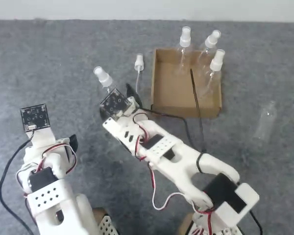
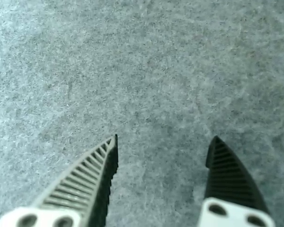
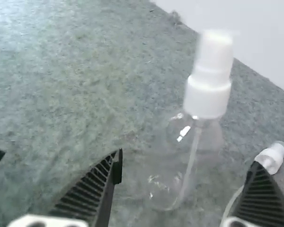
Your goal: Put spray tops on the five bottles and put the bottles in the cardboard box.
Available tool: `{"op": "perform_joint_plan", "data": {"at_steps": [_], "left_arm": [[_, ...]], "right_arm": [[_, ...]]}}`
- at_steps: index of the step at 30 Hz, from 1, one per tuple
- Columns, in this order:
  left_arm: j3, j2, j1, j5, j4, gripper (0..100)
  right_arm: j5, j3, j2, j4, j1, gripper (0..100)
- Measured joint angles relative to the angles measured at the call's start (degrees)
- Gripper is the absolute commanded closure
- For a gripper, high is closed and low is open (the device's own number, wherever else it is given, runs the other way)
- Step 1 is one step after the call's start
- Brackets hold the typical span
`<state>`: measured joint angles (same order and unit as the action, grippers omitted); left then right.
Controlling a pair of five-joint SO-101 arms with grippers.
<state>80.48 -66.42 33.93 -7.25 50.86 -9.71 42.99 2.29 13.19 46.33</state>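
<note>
A clear bottle [image 1: 106, 84] with a white spray top [image 1: 102, 75] stands upright at upper centre-left, left of the cardboard box [image 1: 169, 90], before the spread right claw [image 3: 187, 163]; the left claw [image 2: 163, 142] is spread too.
</note>
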Motion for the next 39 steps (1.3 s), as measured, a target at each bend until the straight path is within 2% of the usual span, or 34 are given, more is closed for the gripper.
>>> {"op": "perform_joint_plan", "data": {"at_steps": [17, 39], "left_arm": [[0.00, 0.00, 0.00, 0.00, -0.35, 72], [0.00, 0.00, 0.00, 0.00, -0.35, 72]], "right_arm": [[0.09, -18.29, 16.62, 0.00, -0.44, 64.7], [0.09, -21.27, 19.08, 0.00, -1.76, 64.9]]}}
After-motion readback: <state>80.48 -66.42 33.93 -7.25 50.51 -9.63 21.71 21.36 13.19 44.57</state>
